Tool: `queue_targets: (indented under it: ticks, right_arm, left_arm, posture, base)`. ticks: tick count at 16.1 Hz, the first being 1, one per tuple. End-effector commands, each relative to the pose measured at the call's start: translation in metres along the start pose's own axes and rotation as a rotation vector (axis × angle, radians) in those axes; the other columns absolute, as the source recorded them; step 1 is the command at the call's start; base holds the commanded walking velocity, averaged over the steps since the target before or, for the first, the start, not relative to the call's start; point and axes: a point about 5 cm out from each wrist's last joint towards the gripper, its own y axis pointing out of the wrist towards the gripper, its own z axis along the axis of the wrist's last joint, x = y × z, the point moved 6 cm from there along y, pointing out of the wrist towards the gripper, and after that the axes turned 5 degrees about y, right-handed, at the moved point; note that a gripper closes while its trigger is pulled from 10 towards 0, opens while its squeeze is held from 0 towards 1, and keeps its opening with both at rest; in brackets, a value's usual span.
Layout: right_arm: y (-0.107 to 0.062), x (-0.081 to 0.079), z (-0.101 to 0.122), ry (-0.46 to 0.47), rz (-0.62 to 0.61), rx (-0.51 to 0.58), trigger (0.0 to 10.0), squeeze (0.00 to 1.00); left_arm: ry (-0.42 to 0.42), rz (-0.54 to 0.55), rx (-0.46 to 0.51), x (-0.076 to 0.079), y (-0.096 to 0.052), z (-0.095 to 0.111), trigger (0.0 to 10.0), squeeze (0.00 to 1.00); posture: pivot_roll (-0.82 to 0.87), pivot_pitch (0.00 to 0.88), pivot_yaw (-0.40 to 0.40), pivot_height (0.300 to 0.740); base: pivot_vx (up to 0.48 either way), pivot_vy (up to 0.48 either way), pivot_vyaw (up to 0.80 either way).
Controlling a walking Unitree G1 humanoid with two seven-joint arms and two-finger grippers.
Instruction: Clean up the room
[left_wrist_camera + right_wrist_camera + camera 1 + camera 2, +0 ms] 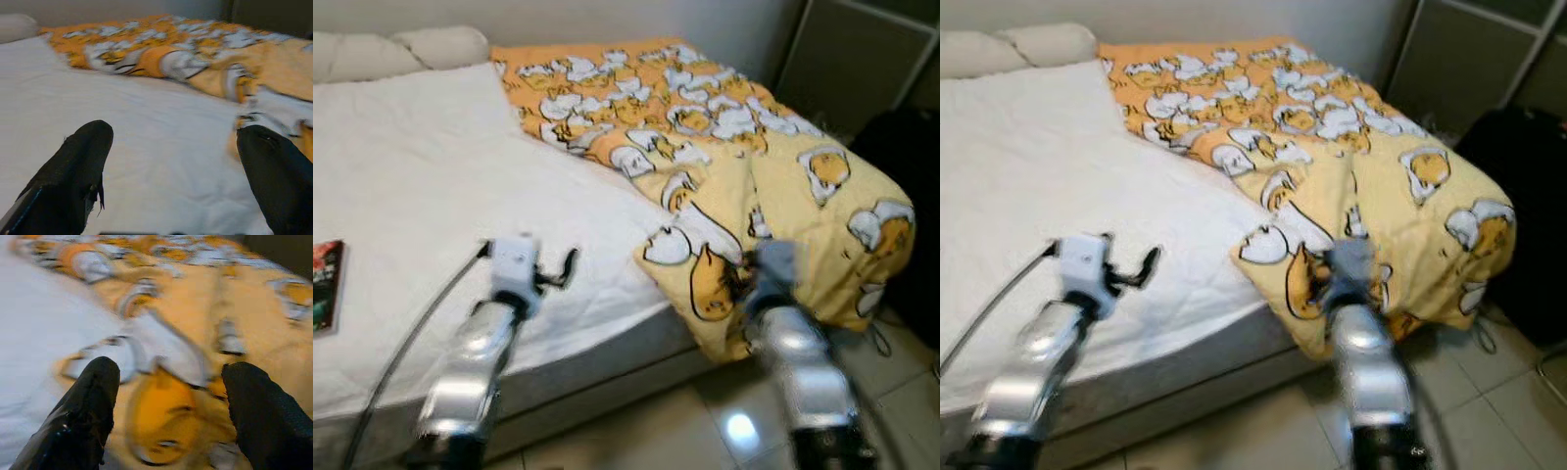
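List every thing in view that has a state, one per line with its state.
Blanket: bunched on the bed's right side, one corner hanging over the edge.
Sheet: uncovered, lightly creased.
Pillows: at the head of the bed.
Book: lying flat, closed.
Left gripper: open, over the sheet.
Right gripper: open, at the blanket.

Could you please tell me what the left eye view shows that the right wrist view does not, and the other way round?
The left eye view alone takes in the book at the bed's left edge, the pillows, the tiled floor and the left gripper over the white sheet. The right wrist view alone gives a close look between the open right gripper onto the print. Both share the yellow patterned blanket.
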Motion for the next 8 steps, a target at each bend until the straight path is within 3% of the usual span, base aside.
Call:
queue_targets:
  ticks: [1, 8]
  right_arm:
    - [0.0004, 0.0107, 0.0034, -0.010, -0.020, 0.007, 10.0, 0.00]
    - [0.0005, 0.0030, -0.0010, -0.036, 0.010, -0.006, 10.0, 0.00]
  left_arm:
    - [0.000, -0.015, 0.023, 0.0056, 0.0025, 0.0072, 10.0, 0.00]
    - [0.001, -0.023, 0.014, 0.0059, -0.0003, 0.0029, 10.0, 0.00]
  posture:
    - [-0.01, 0.000, -0.018, 0.740]
    - [-0.01, 0.000, -0.020, 0.740]
  base:
    - [0.322, 0.000, 0.00]
    - [0.321, 0.000, 0.00]
